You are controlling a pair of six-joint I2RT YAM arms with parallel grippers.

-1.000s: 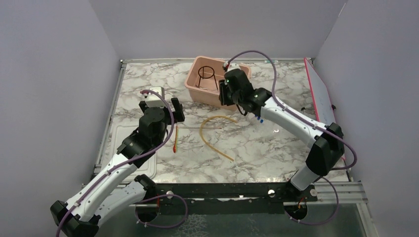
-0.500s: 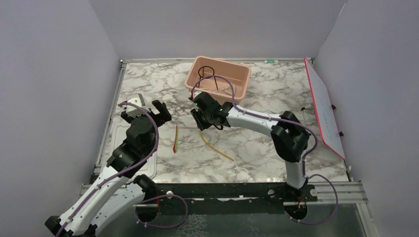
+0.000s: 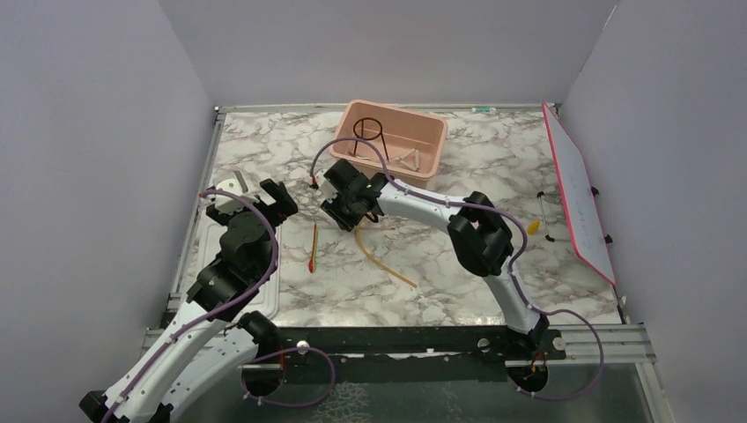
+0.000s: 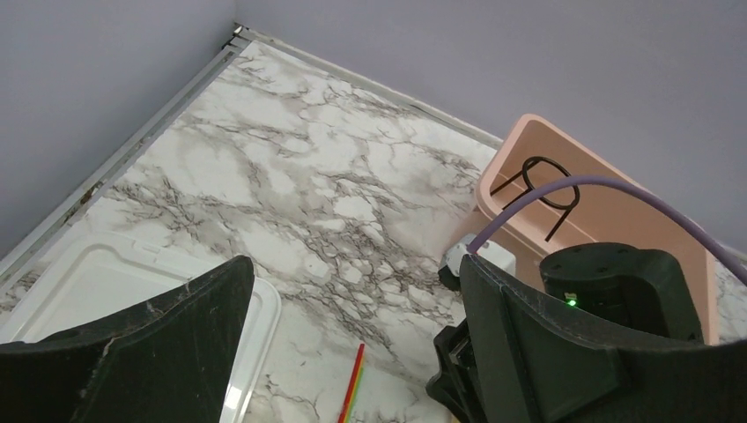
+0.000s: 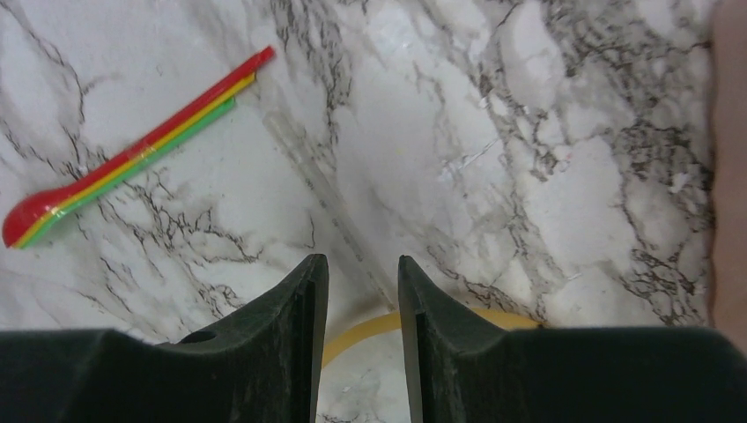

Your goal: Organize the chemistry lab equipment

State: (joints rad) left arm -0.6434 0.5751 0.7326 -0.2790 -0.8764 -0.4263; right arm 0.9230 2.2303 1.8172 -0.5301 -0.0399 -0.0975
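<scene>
The right gripper is held low over the middle of the marble table, at 7 o'clock of the pink tub. Its jaws are parted only narrowly and nothing is clamped between the tips. In the right wrist view the curved tan rubber tube is seen crossing under the gap, but whether it is touched cannot be told. From the gripper the tube is laid out across the table toward 5 o'clock.

The thin red-orange rod, shown close up as striped red, yellow and green with a spoon-like end, is found at 9 o'clock of the tube, apart from it and aligned from 12 to 6 o'clock.

The left gripper is held at 10 o'clock of the rod, jaws spread wide and empty, by the flat white lid.

The black wire ring stand is seen upright inside the tub at its 9 o'clock end, with silver metal pieces at 4 o'clock of it, too small to be told apart
</scene>
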